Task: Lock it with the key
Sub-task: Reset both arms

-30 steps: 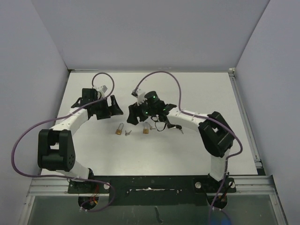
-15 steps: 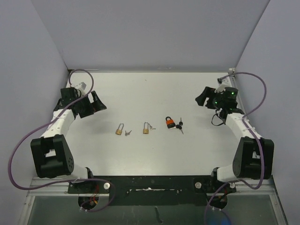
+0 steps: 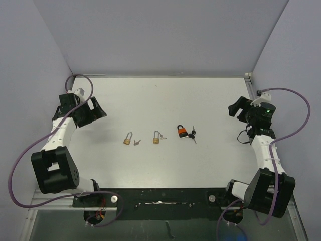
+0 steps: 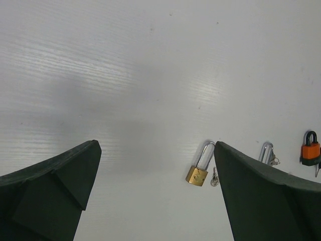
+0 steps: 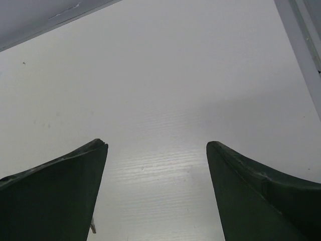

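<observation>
Three padlocks lie in a row mid-table. A brass padlock (image 3: 128,139) has a small key (image 3: 136,142) beside it. A second brass padlock (image 3: 156,137) has a key (image 3: 163,136) next to it. An orange padlock (image 3: 180,131) has black-headed keys (image 3: 192,134) at its right. My left gripper (image 3: 98,111) is open and empty at the far left. My right gripper (image 3: 234,108) is open and empty at the far right. The left wrist view shows the first brass padlock (image 4: 200,166), its key (image 4: 214,176), the second padlock's shackle (image 4: 266,151) and the orange padlock (image 4: 310,149).
The white table (image 3: 165,165) is walled by grey panels on the left, back and right. A metal rail (image 3: 263,130) runs along the right edge. Purple cables loop from both arms. The black mounting bar (image 3: 160,197) lies at the near edge.
Both arms have swung outward from the table's middle to its left and right sides. The orange padlock and its keys, covered before by the right arm, now show. The padlocks have not moved.
</observation>
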Motion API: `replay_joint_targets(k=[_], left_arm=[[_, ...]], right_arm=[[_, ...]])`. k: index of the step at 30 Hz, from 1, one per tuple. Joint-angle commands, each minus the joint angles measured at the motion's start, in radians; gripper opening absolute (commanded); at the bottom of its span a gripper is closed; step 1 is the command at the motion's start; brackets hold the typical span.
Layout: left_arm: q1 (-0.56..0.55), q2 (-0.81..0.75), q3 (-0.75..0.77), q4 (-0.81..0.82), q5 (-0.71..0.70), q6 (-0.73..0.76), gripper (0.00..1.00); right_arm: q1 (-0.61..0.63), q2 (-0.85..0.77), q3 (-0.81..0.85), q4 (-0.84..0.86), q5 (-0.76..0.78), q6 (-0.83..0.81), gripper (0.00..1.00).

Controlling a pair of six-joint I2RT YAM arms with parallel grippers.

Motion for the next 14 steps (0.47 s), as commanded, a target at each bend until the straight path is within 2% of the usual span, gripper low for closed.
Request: replay_joint_targets(k=[1, 10, 14], left_arm=[[0.002, -0.050, 0.030, 0.003, -0.017, 0.018, 0.98], [0.003, -0.100, -0.014, 0.029, 0.010, 0.038, 0.98], [0.003, -0.107, -0.025, 0.046, 0.027, 0.037, 0.98]], right_arm=[[-0.013, -0.056, -0.014, 0.024, 0.038, -0.032, 0.82], [-0.014, -0.072, -0.036, 0.042, 0.043, -0.041, 0.86], [-0.013, -0.070, -0.036, 0.039, 0.048, -0.043, 0.96]])
